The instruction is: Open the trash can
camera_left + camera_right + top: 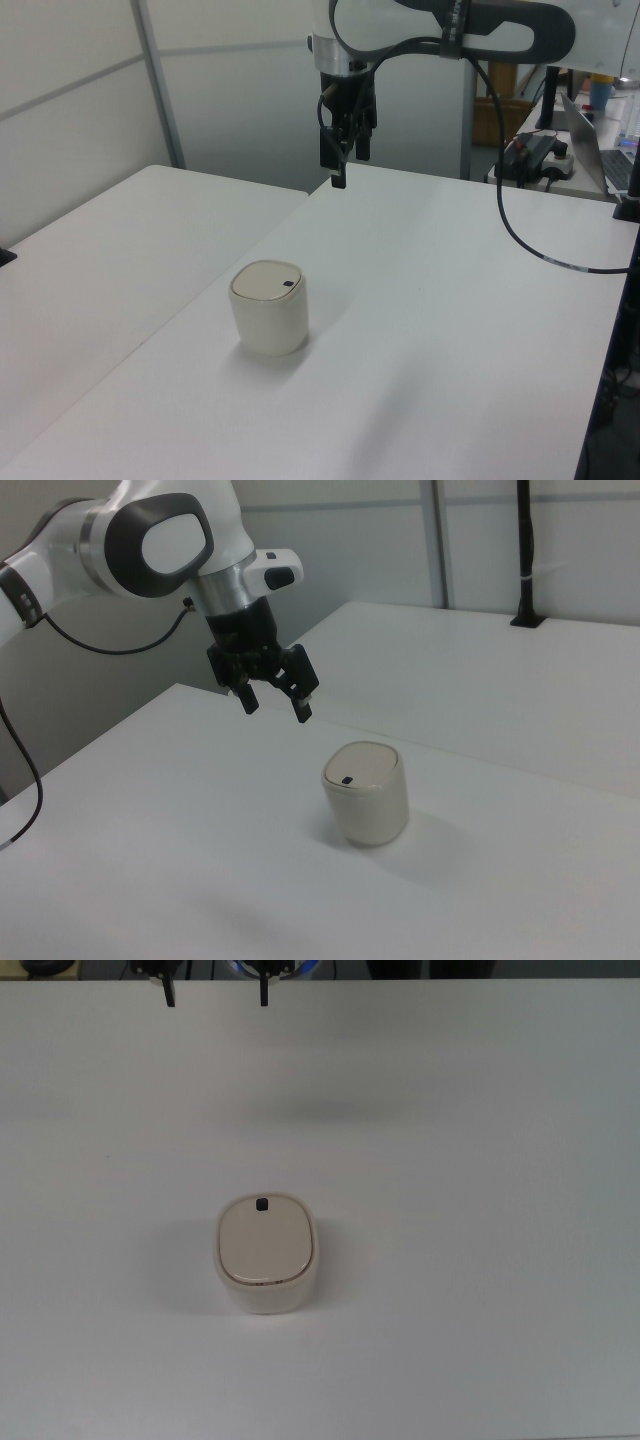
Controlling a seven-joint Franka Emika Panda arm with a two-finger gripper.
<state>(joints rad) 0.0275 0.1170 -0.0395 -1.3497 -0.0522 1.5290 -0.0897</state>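
One trash can (265, 1253) on a white table (480, 1260), lid shut, with the gripper (276, 702) spread wide in the air above the table.

We find the trash can upright on the table, near mid-table in the top view, its beige lid (265, 1243) seated flat and closed. We note a small dark button (262, 1204) at the lid edge that faces the top view's upper side. We see the gripper (217, 995) at the top view's upper edge, well apart from the can, touching nothing and grasping nothing, its two fingers (301, 704) held apart and pointing down. In the right view it hangs to the right view's left of the can and higher. A black cable (520, 230) trails from the arm in the left view.
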